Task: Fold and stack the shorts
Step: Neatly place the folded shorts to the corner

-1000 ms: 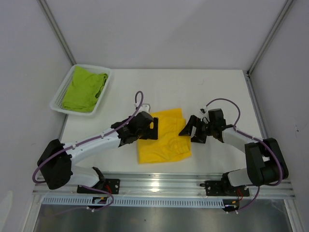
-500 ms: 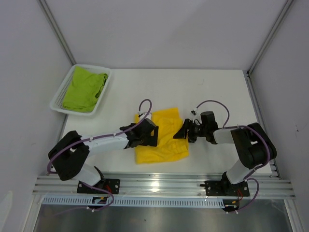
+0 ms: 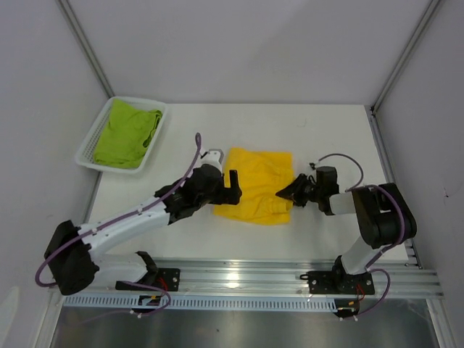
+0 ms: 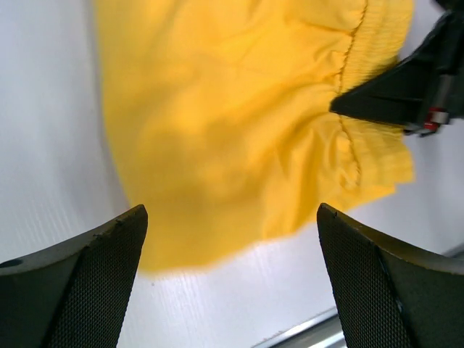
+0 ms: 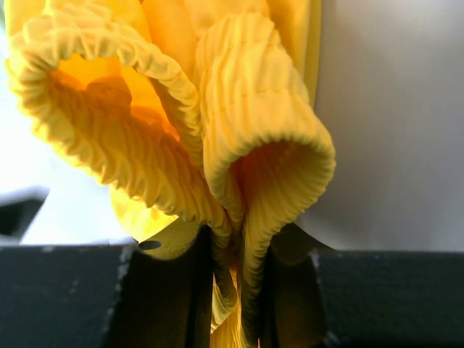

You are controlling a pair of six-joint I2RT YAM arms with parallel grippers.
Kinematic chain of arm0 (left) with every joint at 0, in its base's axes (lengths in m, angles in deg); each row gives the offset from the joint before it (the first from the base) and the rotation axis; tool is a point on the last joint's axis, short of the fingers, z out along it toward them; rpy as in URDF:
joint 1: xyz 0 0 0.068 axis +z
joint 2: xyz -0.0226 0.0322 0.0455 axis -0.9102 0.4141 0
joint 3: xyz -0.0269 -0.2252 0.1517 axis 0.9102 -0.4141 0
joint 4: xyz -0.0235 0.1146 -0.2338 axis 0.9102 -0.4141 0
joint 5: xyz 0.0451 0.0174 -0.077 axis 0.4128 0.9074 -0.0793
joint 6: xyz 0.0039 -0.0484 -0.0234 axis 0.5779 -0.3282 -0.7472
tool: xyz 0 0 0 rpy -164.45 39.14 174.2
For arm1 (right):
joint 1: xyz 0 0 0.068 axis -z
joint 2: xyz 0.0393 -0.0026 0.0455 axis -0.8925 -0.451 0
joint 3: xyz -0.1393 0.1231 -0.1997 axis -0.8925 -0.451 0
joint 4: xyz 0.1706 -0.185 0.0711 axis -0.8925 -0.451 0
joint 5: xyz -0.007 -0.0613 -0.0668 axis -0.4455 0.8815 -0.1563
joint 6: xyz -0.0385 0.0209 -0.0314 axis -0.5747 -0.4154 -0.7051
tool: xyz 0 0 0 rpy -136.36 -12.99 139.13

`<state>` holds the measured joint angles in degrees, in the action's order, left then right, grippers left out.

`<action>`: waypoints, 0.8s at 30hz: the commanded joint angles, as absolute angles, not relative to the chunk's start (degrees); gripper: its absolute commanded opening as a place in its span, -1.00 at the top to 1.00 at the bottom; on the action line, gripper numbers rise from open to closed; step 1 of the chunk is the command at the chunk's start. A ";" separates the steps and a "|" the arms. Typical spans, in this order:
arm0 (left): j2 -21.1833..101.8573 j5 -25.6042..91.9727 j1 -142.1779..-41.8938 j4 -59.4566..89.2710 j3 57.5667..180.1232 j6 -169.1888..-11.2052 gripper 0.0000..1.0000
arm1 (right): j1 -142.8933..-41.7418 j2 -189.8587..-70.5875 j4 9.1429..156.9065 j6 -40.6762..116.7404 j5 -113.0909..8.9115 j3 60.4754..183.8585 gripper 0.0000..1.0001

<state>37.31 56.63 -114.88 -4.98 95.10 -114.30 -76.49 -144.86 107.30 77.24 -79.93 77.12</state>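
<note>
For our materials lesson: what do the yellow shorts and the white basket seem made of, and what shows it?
The yellow shorts: soft matte cloth, wrinkled, with a ribbed, seemingly elastic waistband. The white basket: probably rigid plastic, judging by its stiff mesh walls.

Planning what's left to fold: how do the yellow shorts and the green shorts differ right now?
The yellow shorts lie spread on the table; the green shorts sit bunched in the white mesh basket. The right pincer grips the yellow shorts' waistband; the green shorts are untouched. Both are soft cloth, neither folded neatly.
</note>
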 commanded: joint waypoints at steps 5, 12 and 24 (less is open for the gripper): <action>26.37 56.91 -113.35 -9.96 96.52 -113.51 -0.98 | -59.09 -134.59 118.15 91.05 -64.52 66.06 1.00; 23.73 55.69 -112.91 -9.00 93.26 -114.04 -0.99 | -52.04 -119.55 114.31 95.37 -48.61 60.42 1.00; 21.62 51.90 -112.73 -6.97 91.94 -113.16 -0.99 | -40.08 -144.04 132.56 104.43 -49.45 71.38 1.00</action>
<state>23.87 52.93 -113.30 -8.43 91.76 -114.15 -41.32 -139.86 122.69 101.56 -50.97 66.61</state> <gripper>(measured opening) 0.993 0.239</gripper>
